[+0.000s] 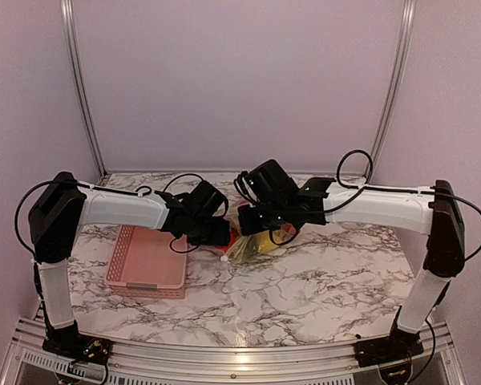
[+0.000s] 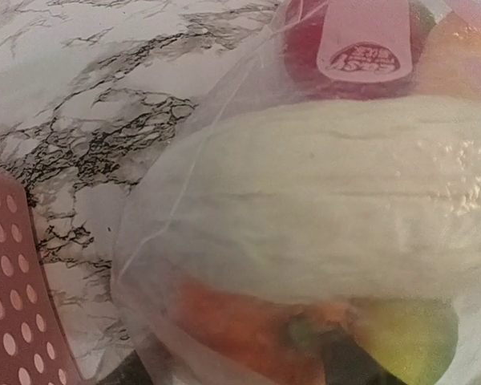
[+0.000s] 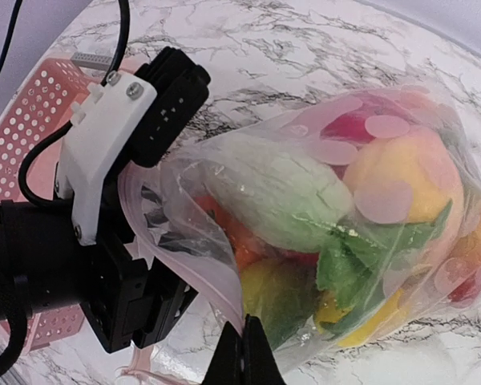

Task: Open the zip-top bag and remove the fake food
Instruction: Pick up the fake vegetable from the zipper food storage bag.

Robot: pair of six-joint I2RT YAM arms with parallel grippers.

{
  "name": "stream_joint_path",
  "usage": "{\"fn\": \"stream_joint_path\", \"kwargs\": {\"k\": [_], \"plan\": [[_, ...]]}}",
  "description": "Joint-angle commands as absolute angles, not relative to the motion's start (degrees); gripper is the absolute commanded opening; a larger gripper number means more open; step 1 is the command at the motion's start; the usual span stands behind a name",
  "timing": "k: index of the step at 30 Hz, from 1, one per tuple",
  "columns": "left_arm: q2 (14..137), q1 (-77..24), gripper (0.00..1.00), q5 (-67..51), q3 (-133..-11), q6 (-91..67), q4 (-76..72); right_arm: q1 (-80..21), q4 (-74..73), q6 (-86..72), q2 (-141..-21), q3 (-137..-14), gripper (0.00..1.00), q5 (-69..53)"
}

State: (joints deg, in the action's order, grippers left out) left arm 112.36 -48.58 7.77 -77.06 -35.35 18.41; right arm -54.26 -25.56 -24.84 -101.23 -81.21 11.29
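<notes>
The zip-top bag [image 1: 253, 244] lies mid-table between both grippers, its mouth pulled open toward the left. In the right wrist view the bag [image 3: 361, 233] holds the fake food: a whitish-green piece [image 3: 272, 192], an orange-yellow fruit [image 3: 401, 184], red and green pieces. My right gripper [image 3: 247, 353] is shut on the bag's pink zip edge [image 3: 224, 273]. My left gripper [image 3: 128, 297] sits at the mouth's other side. In the left wrist view the whitish piece [image 2: 329, 200] fills the frame. The left gripper [image 2: 232, 370] has its two dark fingers apart, one [image 2: 349, 365] against the orange food.
The pink perforated basket [image 1: 144, 265] stands left of the bag, right beside the left gripper; it also shows in the left wrist view [image 2: 8, 305] and the right wrist view [image 3: 28, 136]. Marble tabletop [image 1: 321, 281] lies in front and to the right.
</notes>
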Motion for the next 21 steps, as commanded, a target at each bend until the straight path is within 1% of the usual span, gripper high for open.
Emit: {"fn": "stream_joint_path", "kwargs": {"k": [1,3,10,14,16,18,21], "plan": [[114.03,-48.89,0.68,8.22,-77.02,-35.39,16.16,-54.76,-24.85,-27.21,-100.52,-78.99,0.00,12.61],[114.07,-48.95,0.71,8.59,-75.90,-35.36,15.38,-54.76,-24.87,-28.11,-100.74,-78.17,0.00,12.61],[115.40,-48.91,0.73,9.87,-75.03,-35.15,14.47,-55.19,-23.68,-30.43,-100.18,-74.92,0.00,11.64],[115.37,-48.98,0.75,9.81,-74.63,-35.35,13.74,-55.28,-23.73,-30.12,-101.59,-75.42,0.00,11.21],[115.23,-49.02,0.73,10.18,-74.80,-35.14,13.75,-55.28,-23.69,-29.99,-102.21,-75.91,0.00,11.10],[115.22,-48.96,0.68,9.95,-75.02,-35.03,13.64,-55.28,-23.65,-29.89,-102.80,-76.43,0.00,10.92],[115.39,-49.01,0.56,9.69,-75.08,-34.94,13.40,-55.28,-23.56,-29.72,-103.48,-76.76,0.00,10.73]]}}
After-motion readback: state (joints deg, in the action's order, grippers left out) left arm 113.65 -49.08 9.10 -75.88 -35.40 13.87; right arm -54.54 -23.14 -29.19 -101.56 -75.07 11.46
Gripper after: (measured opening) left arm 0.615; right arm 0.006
